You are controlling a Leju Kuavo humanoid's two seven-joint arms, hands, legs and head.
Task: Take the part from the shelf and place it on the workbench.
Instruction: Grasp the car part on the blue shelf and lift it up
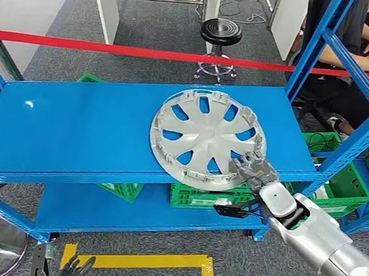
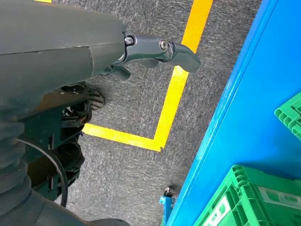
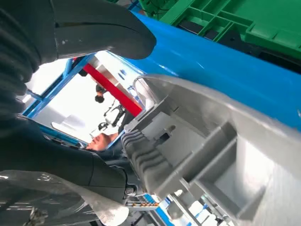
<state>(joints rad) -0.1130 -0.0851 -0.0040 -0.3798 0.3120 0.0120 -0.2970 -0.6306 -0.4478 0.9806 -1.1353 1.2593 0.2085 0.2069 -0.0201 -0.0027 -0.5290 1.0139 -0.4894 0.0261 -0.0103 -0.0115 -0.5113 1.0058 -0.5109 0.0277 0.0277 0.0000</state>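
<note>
Grab step: right hand (image 1: 255, 175) still open at hubcap (image 1: 205, 137) rim at shelf (image 1: 73, 125) front edge; left hand (image 2: 156, 49) hangs, fingers apart. Next: lift clear, carry to bench.

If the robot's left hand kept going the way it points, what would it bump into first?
Probably the blue shelf's front edge: the left hand hangs pointing forward at it, near the yellow tape line. Nothing seems between, though depth is unclear.

Hubcap (image 1: 207, 139) on shelf (image 1: 73, 125), right; crates (image 1: 206, 197) beneath; stool (image 1: 220, 32) behind.
</note>
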